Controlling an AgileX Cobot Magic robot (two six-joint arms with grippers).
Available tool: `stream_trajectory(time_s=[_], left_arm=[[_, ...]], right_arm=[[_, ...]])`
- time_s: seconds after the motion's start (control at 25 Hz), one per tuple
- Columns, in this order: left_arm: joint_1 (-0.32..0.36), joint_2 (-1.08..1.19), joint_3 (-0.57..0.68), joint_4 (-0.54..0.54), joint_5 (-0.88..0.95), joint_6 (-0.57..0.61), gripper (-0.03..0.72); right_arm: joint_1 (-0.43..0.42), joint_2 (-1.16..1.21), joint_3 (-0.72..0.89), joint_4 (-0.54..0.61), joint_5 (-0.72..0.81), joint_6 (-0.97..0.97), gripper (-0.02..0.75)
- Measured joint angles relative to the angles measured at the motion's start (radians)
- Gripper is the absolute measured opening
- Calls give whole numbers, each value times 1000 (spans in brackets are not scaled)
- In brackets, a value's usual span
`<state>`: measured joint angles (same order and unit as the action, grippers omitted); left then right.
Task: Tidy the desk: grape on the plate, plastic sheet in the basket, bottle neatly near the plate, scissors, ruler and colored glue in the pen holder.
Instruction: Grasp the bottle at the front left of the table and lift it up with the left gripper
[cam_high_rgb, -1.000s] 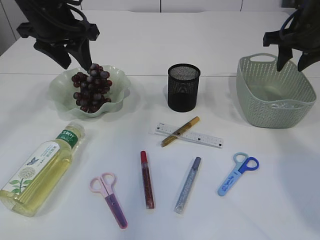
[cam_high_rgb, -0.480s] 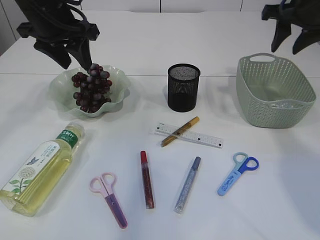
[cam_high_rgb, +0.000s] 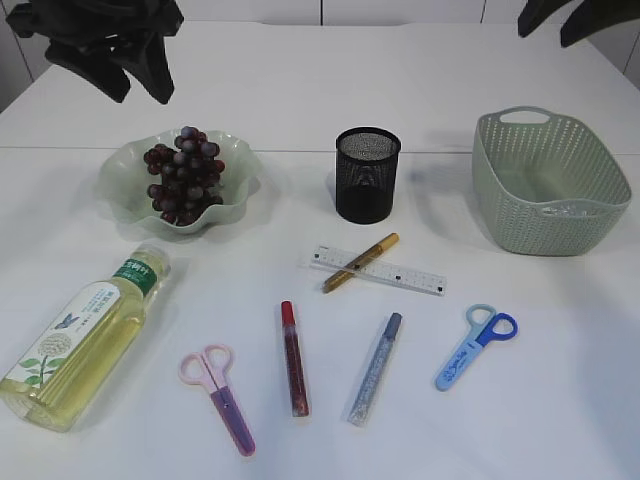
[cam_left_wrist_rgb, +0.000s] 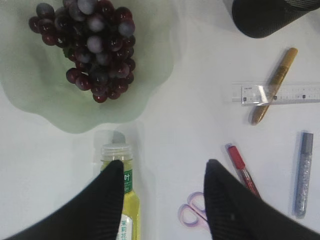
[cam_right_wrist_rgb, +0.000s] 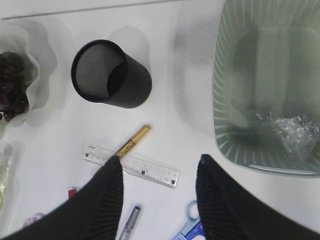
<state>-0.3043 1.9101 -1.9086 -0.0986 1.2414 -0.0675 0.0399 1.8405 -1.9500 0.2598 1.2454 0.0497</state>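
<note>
Grape (cam_high_rgb: 182, 173) on the plate (cam_high_rgb: 118, 172) already; bottle (cam_high_rgb: 82, 335) lying flat in front of it, cap toward the rim. Ruler (cam_high_rgb: 380, 269) over the gold glue pen (cam_high_rgb: 360, 262), near the pen holder (cam_high_rgb: 367, 174); two scissors and two more glue pens loose along the front.

From the left wrist: left gripper (cam_left_wrist_rgb: 163, 176) part open, empty, high above the bottle's cap. Round bottle likely to roll or slip out if pinched off-centre.

From the right wrist: right gripper (cam_right_wrist_rgb: 158, 170) released, empty, over the ruler; plastic sheet (cam_right_wrist_rgb: 289, 127) inside the basket (cam_right_wrist_rgb: 222, 95). Risk of dragging pen with ruler, or tipping the holder.
</note>
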Motion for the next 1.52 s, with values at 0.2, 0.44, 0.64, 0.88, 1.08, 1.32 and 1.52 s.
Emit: stream_trajectory(time_s=[0.2, 0.44, 0.64, 0.88, 1.08, 1.32, 1.52], left_arm=[[-18, -53, 0, -8, 2, 0, 381], [-60, -176, 68, -17, 2, -1, 381], [-64, -291, 275, 6, 2, -2, 398], [-64, -333, 458, 82, 4, -16, 436], [-64, -301, 470, 135, 2, -39, 439], [-64, -176, 472, 176, -4, -53, 439], [-64, -97, 472, 243, -12, -54, 438]], right_arm=[[19, -135, 0, 2, 4, -26, 385], [27, -332, 122, 9, 6, -50, 385], [27, -493, 325, 3, 10, -50, 385], [27, -647, 541, -23, 12, -58, 385], [27, -763, 727, -36, 12, -75, 385], [27, -872, 868, -46, 12, -75, 385], [27, -887, 875, -50, 12, -75, 385]])
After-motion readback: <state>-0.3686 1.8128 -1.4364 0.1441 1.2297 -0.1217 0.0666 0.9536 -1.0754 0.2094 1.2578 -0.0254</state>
